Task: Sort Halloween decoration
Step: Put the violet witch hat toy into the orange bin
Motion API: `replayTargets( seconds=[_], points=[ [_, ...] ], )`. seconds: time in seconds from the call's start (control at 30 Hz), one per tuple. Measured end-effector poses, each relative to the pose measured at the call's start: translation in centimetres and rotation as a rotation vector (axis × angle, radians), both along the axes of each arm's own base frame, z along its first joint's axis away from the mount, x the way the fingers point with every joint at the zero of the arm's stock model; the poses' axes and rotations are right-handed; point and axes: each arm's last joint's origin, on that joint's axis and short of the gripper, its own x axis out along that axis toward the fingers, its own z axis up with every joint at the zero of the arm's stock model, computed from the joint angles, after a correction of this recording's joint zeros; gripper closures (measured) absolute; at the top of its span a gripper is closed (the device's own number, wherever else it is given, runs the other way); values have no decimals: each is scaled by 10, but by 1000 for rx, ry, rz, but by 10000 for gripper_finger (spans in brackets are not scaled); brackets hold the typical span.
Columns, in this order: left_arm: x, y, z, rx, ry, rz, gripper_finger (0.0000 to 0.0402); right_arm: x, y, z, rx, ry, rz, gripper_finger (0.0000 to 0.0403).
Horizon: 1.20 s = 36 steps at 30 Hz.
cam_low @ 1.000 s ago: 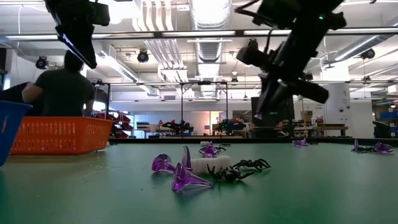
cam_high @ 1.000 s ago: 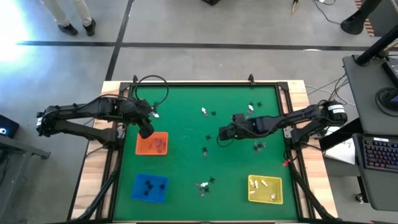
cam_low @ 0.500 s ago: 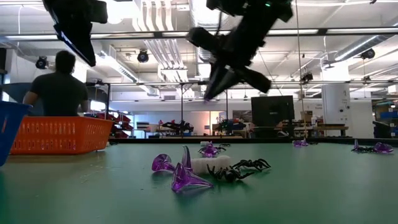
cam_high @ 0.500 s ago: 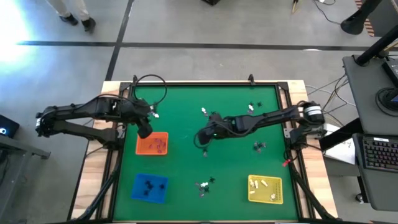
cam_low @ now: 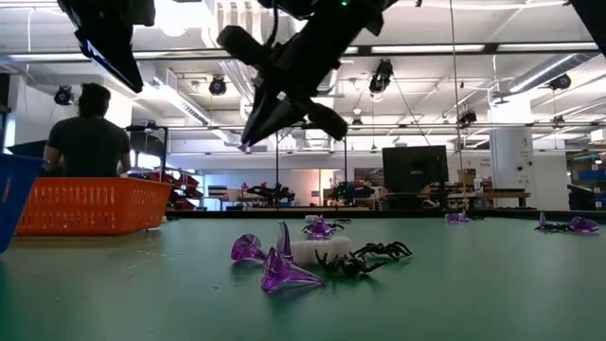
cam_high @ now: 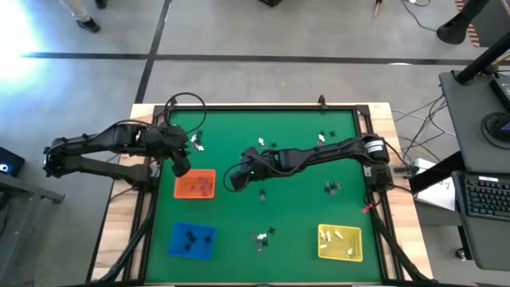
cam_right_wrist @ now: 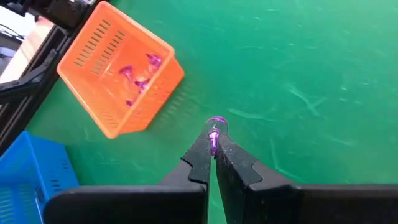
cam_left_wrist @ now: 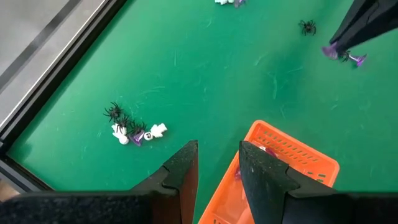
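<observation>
Three trays sat on the green table (cam_high: 303, 207): one orange tray (cam_high: 195, 184) at left centre of the high view, one blue tray (cam_high: 192, 240) at lower left, one yellow tray (cam_high: 340, 242) at lower right. I saw my right gripper (cam_high: 232, 181) stretched to mid-frame, just right of the orange tray, fingers pinched together on one purple trinket (cam_right_wrist: 215, 132). My left gripper (cam_high: 182, 166) hung over the orange tray's upper left corner, fingers slightly parted, nothing between them. The orange tray held three or so purple pieces (cam_right_wrist: 138, 76). The blue tray held several black spiders (cam_high: 191, 237), the yellow one a few white pieces (cam_high: 339, 236); I couldn't count them. Loose trinkets lay in about six small clusters, including one small cluster (cam_left_wrist: 132, 129) at the table's upper left.
</observation>
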Motion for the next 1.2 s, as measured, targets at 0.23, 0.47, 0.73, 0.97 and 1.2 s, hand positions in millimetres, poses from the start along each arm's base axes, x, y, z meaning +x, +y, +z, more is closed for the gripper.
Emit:
replayTargets(
  seconds=[0.23, 0.47, 0.73, 0.97, 1.2],
  points=[
    [-3, 0, 2, 16, -11, -20, 303, 24, 4, 4, -5, -40, 47, 394],
    [-4, 0, 3, 17, -16, -20, 303, 51, 7, 3, -18, -79, 96, 394],
    [-8, -1, 5, 30, -25, -37, 303, 75, 11, 1, -18, -118, 131, 394],
    [-11, -1, 6, 32, -43, -37, 303, 81, 12, -4, -11, -126, 134, 394],
    [-13, -1, 7, 33, -51, -38, 303, 87, 13, -7, 8, -185, 140, 394]
  ],
)
